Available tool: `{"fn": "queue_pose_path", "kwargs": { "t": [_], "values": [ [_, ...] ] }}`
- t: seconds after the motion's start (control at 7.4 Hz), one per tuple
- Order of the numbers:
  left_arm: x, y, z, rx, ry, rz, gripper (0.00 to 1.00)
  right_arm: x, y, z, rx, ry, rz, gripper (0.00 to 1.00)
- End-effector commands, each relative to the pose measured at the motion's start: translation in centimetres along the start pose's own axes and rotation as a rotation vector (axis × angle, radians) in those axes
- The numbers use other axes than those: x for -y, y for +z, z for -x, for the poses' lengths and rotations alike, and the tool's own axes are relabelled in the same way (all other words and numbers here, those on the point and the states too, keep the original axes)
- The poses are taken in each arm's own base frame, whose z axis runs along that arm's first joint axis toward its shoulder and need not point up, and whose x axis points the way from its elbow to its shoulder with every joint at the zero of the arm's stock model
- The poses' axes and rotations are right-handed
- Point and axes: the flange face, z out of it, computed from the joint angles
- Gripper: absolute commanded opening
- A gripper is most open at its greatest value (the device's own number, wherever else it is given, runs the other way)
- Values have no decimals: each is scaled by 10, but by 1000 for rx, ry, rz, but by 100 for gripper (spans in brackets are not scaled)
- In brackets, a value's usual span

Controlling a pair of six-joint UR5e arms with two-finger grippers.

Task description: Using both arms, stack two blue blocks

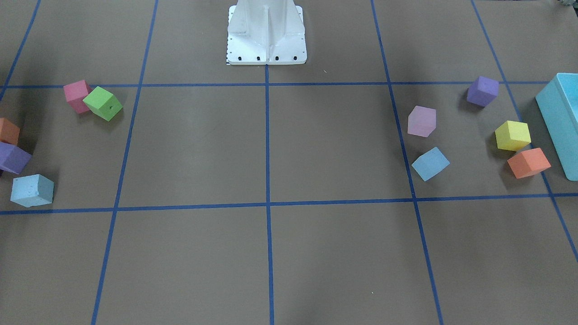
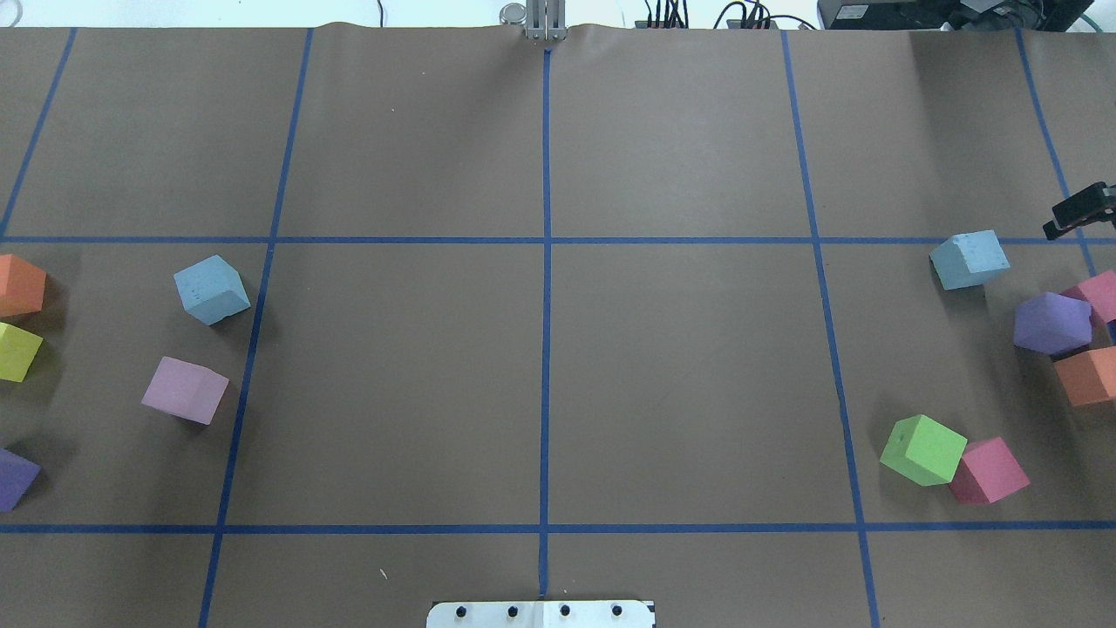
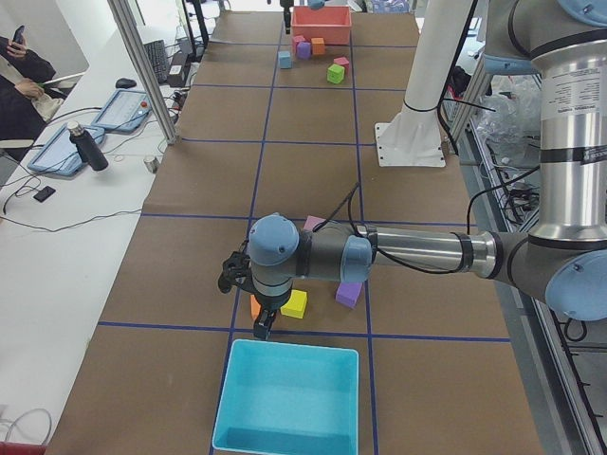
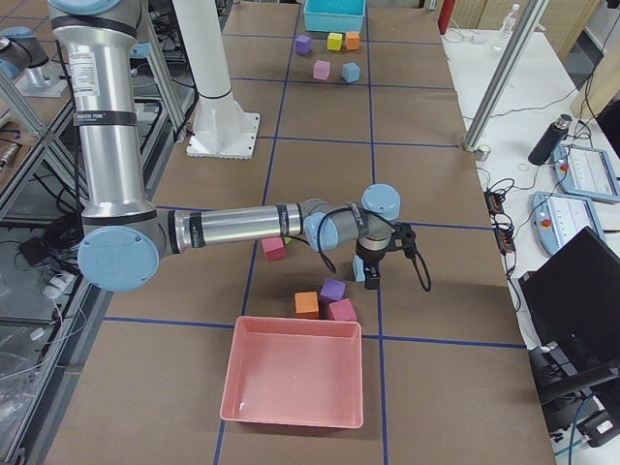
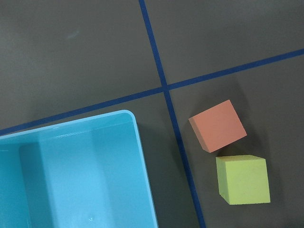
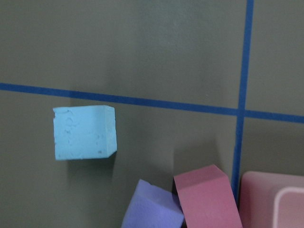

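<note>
One pale blue block [image 2: 212,290] lies on the robot's left side of the table, next to a lilac cube [image 2: 185,390]; it also shows in the front view [image 1: 430,163]. The other blue block [image 2: 969,259], with small pits [image 1: 32,190], lies on the right side and shows in the right wrist view [image 6: 84,132]. My right gripper [image 2: 1081,212] hovers just beyond it at the view's edge; I cannot tell if it is open. My left gripper [image 3: 261,324] hangs over the turquoise bin's rim [image 3: 285,346]; its state cannot be told.
An orange cube [image 5: 218,126] and a yellow cube [image 5: 242,179] lie beside the turquoise bin [image 5: 71,166]. Purple [image 2: 1051,323], pink [image 2: 1100,295] and orange [image 2: 1088,375] cubes crowd the right blue block. Green [image 2: 922,449] and red [image 2: 989,471] cubes touch nearby. A pink bin [image 4: 294,373] stands at the right end.
</note>
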Motion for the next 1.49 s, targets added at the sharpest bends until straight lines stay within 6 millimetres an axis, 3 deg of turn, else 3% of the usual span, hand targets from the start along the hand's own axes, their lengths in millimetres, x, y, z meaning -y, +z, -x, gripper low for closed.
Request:
{"fn": "queue_pose_path", "kwargs": {
  "t": [0.0, 0.14, 0.27, 0.41, 1.08, 1.22, 1.35],
  "values": [
    [-3, 2, 0, -4, -3, 2, 98, 12, 22, 39, 13, 13, 18, 100],
    [-3, 2, 0, -4, -3, 2, 98, 9, 42, 54, -8, -27, 23, 100],
    [-3, 2, 0, -4, -3, 2, 98, 8, 58, 55, -17, -35, 29, 100],
    [-3, 2, 1, -4, -5, 4, 98, 7, 68, 47, -23, -38, 27, 100],
    [-4, 3, 2, -5, -8, 7, 98, 15, 109, 54, -62, -53, 71, 100],
    [-4, 5, 3, -6, -9, 10, 98, 16, 109, 55, -72, -56, 67, 93],
    [-4, 5, 3, -6, -10, 10, 98, 15, 110, 54, -71, -55, 68, 56]
  ]
}}
